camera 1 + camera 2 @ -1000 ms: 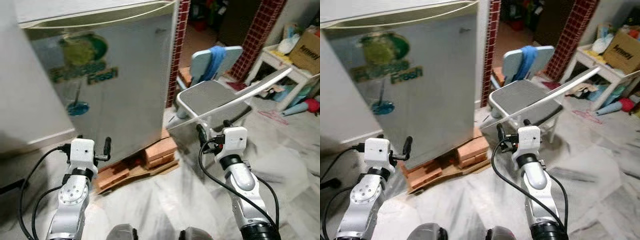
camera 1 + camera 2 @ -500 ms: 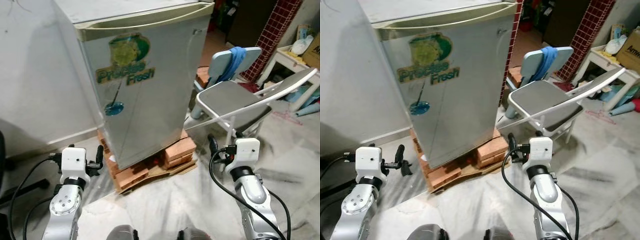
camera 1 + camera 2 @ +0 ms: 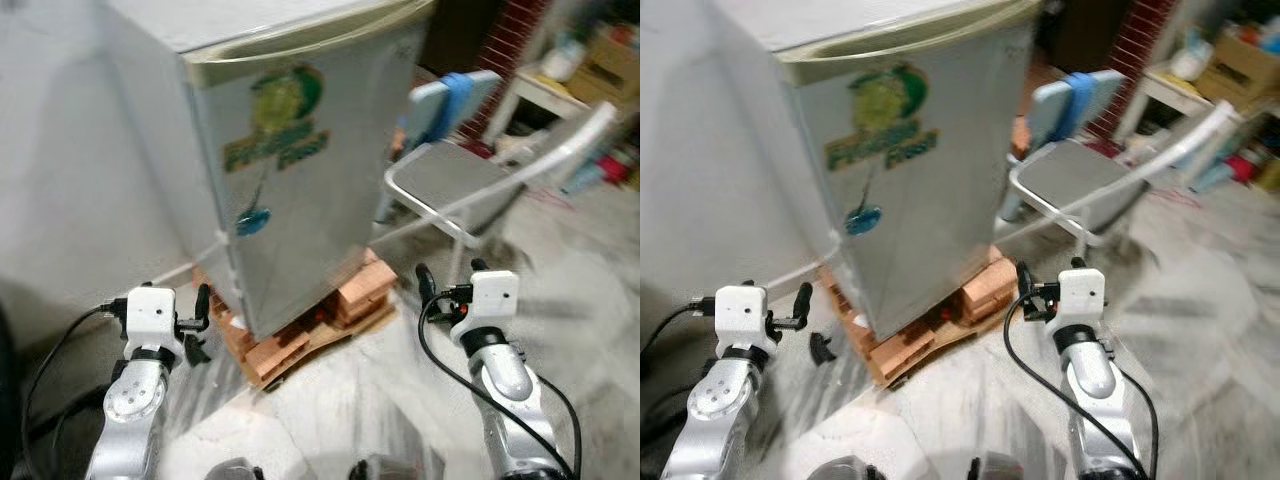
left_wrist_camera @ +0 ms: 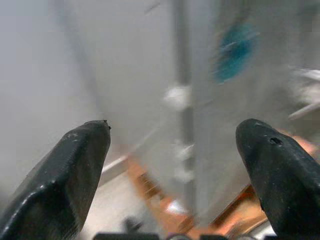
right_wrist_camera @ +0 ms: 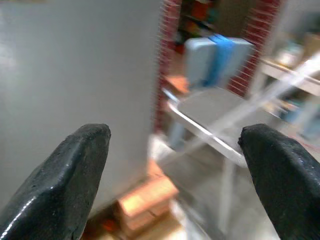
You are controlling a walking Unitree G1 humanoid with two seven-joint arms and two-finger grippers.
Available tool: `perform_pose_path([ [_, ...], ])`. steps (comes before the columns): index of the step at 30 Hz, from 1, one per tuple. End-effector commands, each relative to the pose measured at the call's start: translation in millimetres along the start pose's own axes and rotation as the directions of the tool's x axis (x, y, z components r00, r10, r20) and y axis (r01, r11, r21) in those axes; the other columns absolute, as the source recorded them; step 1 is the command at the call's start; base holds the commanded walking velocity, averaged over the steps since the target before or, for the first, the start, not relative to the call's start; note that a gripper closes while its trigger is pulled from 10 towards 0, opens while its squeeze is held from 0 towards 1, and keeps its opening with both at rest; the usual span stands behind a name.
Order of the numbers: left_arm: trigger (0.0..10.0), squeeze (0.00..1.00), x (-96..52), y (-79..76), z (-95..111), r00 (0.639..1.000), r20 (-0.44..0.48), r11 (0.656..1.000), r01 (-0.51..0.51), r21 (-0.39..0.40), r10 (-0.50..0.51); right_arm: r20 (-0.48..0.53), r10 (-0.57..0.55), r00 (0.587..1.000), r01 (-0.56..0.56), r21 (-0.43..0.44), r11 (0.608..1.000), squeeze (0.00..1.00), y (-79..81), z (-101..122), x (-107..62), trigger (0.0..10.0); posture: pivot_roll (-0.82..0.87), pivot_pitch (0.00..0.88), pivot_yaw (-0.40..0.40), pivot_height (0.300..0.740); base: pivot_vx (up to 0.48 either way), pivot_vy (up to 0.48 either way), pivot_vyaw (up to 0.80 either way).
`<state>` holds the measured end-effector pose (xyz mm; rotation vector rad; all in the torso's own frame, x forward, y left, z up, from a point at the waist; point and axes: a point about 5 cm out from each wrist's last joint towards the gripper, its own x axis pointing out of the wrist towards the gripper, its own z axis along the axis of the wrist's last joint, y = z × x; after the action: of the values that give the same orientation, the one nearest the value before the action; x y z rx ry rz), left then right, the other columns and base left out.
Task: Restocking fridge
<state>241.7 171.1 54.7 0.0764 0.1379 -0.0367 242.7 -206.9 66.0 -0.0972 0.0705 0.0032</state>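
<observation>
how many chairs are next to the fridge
2. A grey folding chair stands just to the right of the fridge, with a light-blue chair behind it that has a blue cloth draped over its backrest. The picture is blurred, so others farther back by the cluttered table could be hidden.

A lived-in home: a small silver fridge [image 3: 300,170] propped on bricks [image 3: 320,325] over a marbled floor [image 3: 590,290], a folding chair [image 3: 470,185], a light-blue chair draped with blue cloth [image 3: 455,95], red-tiled pillars and a cluttered white side table [image 3: 545,90]
</observation>
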Motion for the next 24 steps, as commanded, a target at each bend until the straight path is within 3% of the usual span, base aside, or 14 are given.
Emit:
perform_pose_path([
  [1, 10.0, 0.0, -4.5, 11.9, -5.6, 0.999, -0.027, 0.999, -0.026, 0.024, 0.027, 0.04, 0.018, 0.999, -0.019, 0.012, 1.0, 0.0, 9.2, 8.8, 5.0, 10.0, 0.06, 0.015, -0.004, 0.74, 0.0, 0.431, -0.59],
  [6, 10.0, 0.0, -4.6, 11.5, -5.4, 0.999, -0.025, 0.999, -0.024, 0.026, 0.025, 0.041, 0.021, 0.999, -0.021, 0.009, 1.0, 0.0, 9.1, 9.0, 5.7, 10.0, 0.06, 0.016, -0.007, 0.74, 0.0, 0.428, -0.48],
  [19, 10.0, 0.0, -6.9, 11.9, -7.8, 0.999, -0.033, 0.999, -0.027, 0.03, 0.028, 0.034, 0.035, 0.999, -0.035, 0.006, 0.999, 0.0, 11.9, 8.2, 8.8, 10.0, 0.07, 0.019, -0.013, 0.74, 0.0, 0.426, 0.0],
  [24, 10.0, 0.0, -6.5, 12.1, -7.2, 0.999, -0.028, 0.999, -0.027, 0.036, 0.028, 0.029, 0.04, 0.999, -0.04, 0.007, 0.999, 0.0, 13.3, 7.4, 8.5, 10.0, 0.07, 0.017, -0.015, 0.74, 0.0, 0.425, -0.8],
])
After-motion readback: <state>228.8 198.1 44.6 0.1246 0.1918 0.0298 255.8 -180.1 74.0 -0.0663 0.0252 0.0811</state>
